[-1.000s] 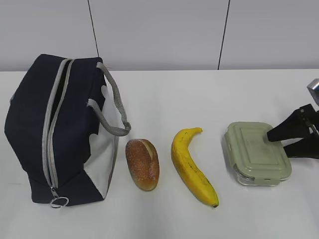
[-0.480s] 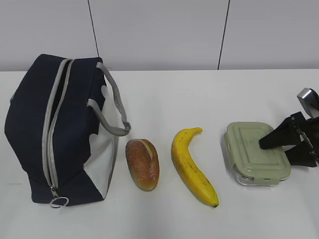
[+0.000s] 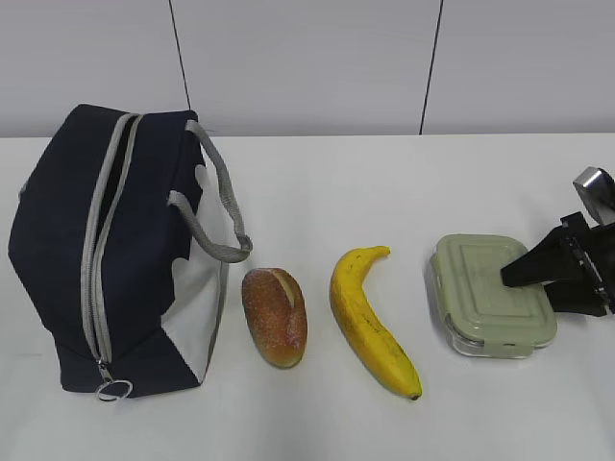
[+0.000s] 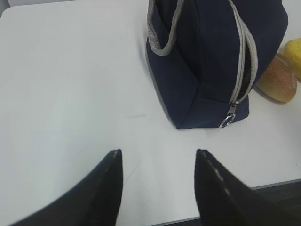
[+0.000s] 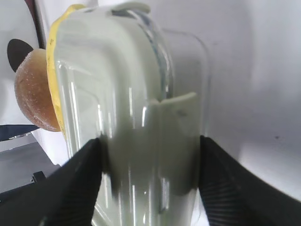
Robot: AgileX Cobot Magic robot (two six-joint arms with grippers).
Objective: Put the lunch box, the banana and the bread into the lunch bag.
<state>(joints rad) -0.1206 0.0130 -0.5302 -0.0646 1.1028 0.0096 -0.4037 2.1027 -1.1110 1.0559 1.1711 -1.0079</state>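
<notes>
The lunch box, clear glass with a sage-green lid, lies at the right of the table. My right gripper is on its right end, one finger on the lid and the other at the base. In the right wrist view both fingers press against the lunch box. The banana and the bread lie side by side in the middle. The navy lunch bag lies at the left, its zipper gaping a little. My left gripper hovers open over bare table in front of the lunch bag.
The zipper's ring pull rests at the bag's near end, and one grey handle sticks out toward the bread. The table's near edge runs just under my left gripper. A white wall stands behind the table.
My right gripper slid left over the lunch box's right end and its jaws narrowed onto it. The box shifted slightly. Bag, bread and banana stayed put.
</notes>
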